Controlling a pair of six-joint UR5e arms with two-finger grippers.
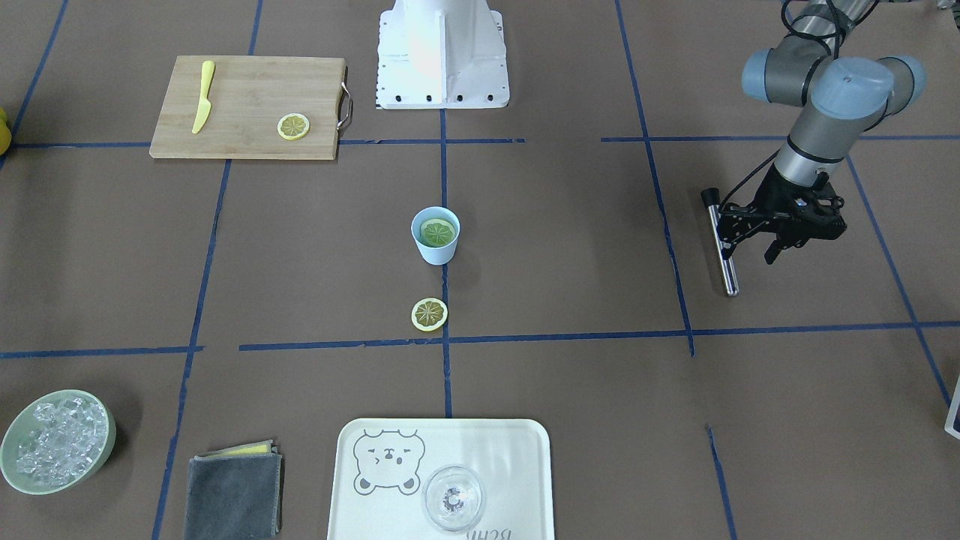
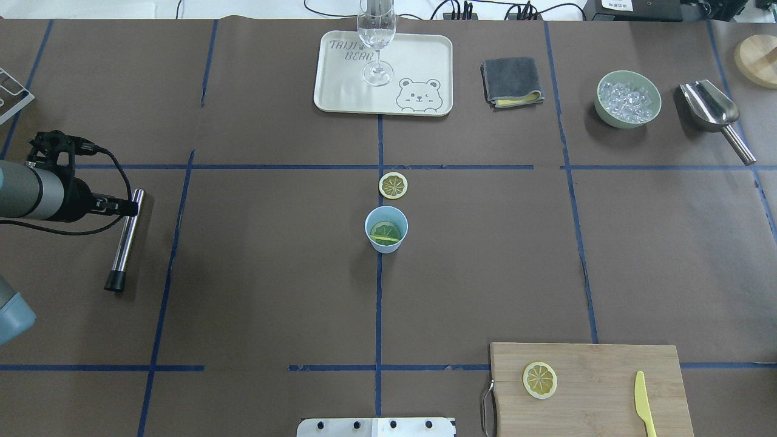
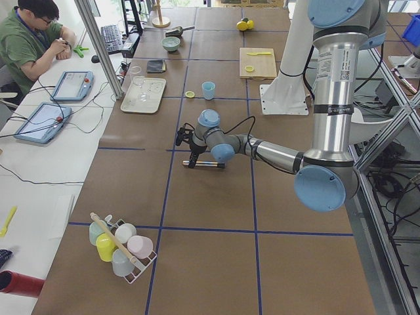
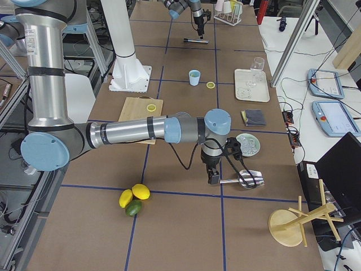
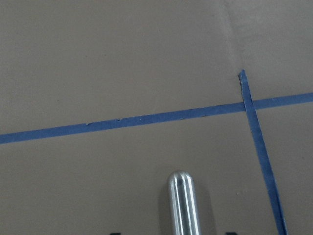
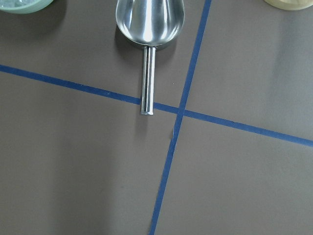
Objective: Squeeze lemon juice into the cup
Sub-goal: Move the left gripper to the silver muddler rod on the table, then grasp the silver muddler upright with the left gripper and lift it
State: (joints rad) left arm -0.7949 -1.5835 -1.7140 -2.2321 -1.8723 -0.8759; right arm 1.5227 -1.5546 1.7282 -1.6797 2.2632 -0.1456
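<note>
Weighing progress: lemon in the cup, both hands away

A round yellow lemon slice (image 1: 437, 232) is seen lying inside the small light-blue tapered plastic cup (image 1: 435, 256), which stands upright at the middle of the brown paper-covered counter (image 1: 600, 247). A second slice (image 1: 429, 314) lies just beside the cup, on the side away from the robot, and a third slice (image 1: 293, 126) rests on the bamboo cutting board (image 1: 247, 112). The squeezing is judged not yet begun, since no lemon is held. Whether any juice is in the cup cannot be made out.

The left hand (image 1: 750, 238) hangs over a polished steel rod (image 1: 724, 255), well apart from the cup, its fingers apparently spread and clamped on nothing. The right hand (image 4: 213, 176) is shown only in a side view, near a steel scoop (image 6: 149, 19). Whether its fingers are apart or together cannot be told.
</note>
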